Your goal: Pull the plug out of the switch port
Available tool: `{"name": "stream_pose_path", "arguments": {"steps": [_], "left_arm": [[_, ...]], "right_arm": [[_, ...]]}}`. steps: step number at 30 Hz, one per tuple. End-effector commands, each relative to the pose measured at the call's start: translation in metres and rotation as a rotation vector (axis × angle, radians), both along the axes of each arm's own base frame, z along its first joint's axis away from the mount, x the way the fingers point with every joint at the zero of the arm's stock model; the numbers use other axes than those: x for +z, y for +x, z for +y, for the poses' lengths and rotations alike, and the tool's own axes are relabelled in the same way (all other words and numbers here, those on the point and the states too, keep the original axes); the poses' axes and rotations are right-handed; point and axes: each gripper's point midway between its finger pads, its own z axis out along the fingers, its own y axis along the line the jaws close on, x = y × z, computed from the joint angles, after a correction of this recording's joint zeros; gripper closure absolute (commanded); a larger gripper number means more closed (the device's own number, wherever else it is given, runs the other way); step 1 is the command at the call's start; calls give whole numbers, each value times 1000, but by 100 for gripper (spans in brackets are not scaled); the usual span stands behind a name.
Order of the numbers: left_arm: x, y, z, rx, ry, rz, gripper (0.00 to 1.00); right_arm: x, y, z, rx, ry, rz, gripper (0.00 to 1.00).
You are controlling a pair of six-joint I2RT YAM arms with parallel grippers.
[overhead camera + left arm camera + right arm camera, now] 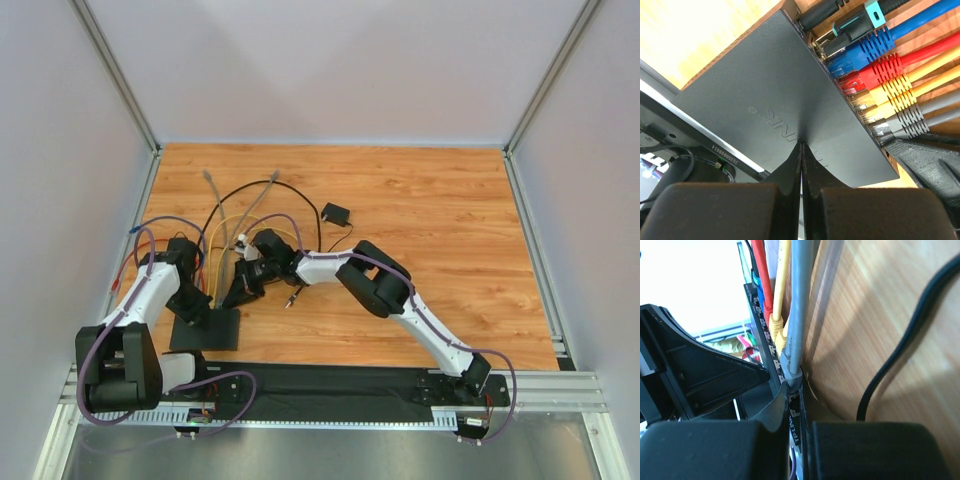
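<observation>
Boot of grey Ethernet plug [791,371] at closed tips of right gripper [792,400]: probably stiff, latched; hold there, not limp cable [801,300]; left gripper [801,147], closed, pins light switch port [765,85].

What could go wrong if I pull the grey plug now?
The left tool, shut, only rests on the switch rather than clamping it, so the box may slide or lift with the pull. The right tool is shut right at the grey plug, close beside the yellow plug; it could slip off or snag that neighbour.
</observation>
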Motion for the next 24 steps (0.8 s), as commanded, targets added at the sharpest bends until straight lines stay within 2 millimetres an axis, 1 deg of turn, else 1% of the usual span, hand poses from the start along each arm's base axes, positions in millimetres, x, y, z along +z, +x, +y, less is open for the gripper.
{"name": "stream_pose_path", "arguments": {"steps": [1, 6, 8, 10, 11, 12, 14, 15, 16, 17, 18, 20, 21, 22, 24], "left_arm": [[-20, -16, -7, 54, -27, 86, 100], [-20, -19, -4, 56, -11, 120, 100], [-20, -20, -3, 57, -3, 122, 100], [-20, -21, -2, 56, 0, 125, 100], [-20, -21, -1, 61, 3, 125, 100], [-20, -21, -1, 59, 3, 131, 100], [-20, -22, -1, 57, 4, 135, 100], [-20, -21, -1, 60, 6, 135, 100], [-20, -21, -1, 62, 6, 140, 100], [-20, -21, -1, 62, 6, 141, 100], [-20, -21, -1, 57, 5, 143, 100], [-20, -21, 0, 55, 8, 141, 100], [-20, -21, 0, 52, 9, 141, 100], [-20, -21, 0, 52, 9, 138, 100], [-20, -21, 0, 38, 5, 137, 100]], "right_arm": [[-39, 9, -3, -152, -105, -38, 100], [-24, 26, 0, -224, -111, -61, 100], [-17, 43, 1, -264, -115, -64, 100], [-21, 52, -5, -278, -173, -60, 100], [-15, 61, -2, -281, -172, -106, 100], [-19, 63, -6, -286, -208, -106, 100], [-16, 67, -2, -269, -211, -137, 100], [-20, 64, -4, -251, -242, -154, 100], [-14, 62, -1, -227, -245, -207, 100], [-10, 68, -3, -234, -260, -248, 100], [-9, 68, -2, -257, -234, -221, 100], [0, 80, -4, -301, -174, -169, 100], [2, 83, -5, -293, -179, -186, 100], [1, 84, -7, -283, -192, -196, 100], [7, 69, -10, -206, -198, -165, 100]]}}
